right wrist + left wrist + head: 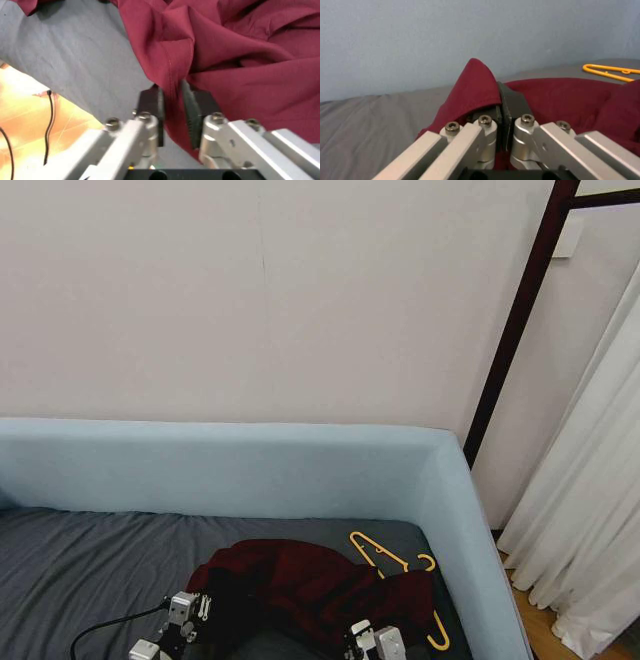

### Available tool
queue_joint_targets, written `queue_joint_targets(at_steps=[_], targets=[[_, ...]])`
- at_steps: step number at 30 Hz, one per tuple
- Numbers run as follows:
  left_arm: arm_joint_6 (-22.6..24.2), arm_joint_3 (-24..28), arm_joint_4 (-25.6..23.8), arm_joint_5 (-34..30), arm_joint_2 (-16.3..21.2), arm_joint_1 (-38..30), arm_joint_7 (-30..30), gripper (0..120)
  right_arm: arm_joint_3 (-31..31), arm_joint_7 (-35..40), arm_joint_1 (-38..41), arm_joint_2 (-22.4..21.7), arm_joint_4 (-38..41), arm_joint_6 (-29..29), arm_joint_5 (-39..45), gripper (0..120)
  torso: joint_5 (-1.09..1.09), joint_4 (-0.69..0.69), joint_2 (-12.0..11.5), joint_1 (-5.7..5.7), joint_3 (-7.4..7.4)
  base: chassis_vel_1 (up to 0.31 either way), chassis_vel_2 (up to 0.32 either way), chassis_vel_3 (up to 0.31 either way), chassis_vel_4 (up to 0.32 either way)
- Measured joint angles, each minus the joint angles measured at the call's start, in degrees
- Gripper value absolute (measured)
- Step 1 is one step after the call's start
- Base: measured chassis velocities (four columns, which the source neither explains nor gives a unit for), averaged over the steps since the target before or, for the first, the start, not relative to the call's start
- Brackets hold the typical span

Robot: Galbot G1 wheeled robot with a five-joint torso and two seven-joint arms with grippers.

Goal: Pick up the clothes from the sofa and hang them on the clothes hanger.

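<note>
In the head view, the dark red garment [300, 585] lies crumpled on the grey seat of the light blue sofa [250, 470], near its right end. A yellow hanger [385, 555] lies against its right side, and a dark clothes rack [510, 330] stands beyond the sofa arm. The left pincer [195, 608] and right pincer [362, 632] sit at the garment's near edge.

In the left wrist view, the left pincer is almost closed, clamping a raised fold of the garment.

In the right wrist view, the right pincer is narrowed onto another fold, with cloth pinched between its pads [192, 108].
</note>
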Motion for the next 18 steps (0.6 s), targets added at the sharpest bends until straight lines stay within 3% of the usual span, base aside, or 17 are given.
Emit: queue_joint_targets(at_steps=[8,10,18], targets=[[-0.3,0.2,0.6,-0.1,0.2,-0.1,0.1,0,0.7,-1.5,-0.2,0.1,0.9,-1.2,1.8,53,0.00,0.00,0.0,0.00,0.00,0.000,0.000,0.000,0.000],[-0.3,0.2,0.6,-0.1,0.2,0.0,0.1,0,0.7,-1.5,-0.4,0.1,1.5,-1.6,3.4,57,0.01,0.00,0.0,0.00,0.00,0.000,0.000,0.000,0.000],[-0.7,-0.8,1.2,0.8,0.4,1.2,0.2,0,2.2,-10.9,2.2,1.6,-0.7,0.0,9.8,88,0.01,0.02,0.0,0.00,0.00,0.000,0.000,0.000,0.000]])
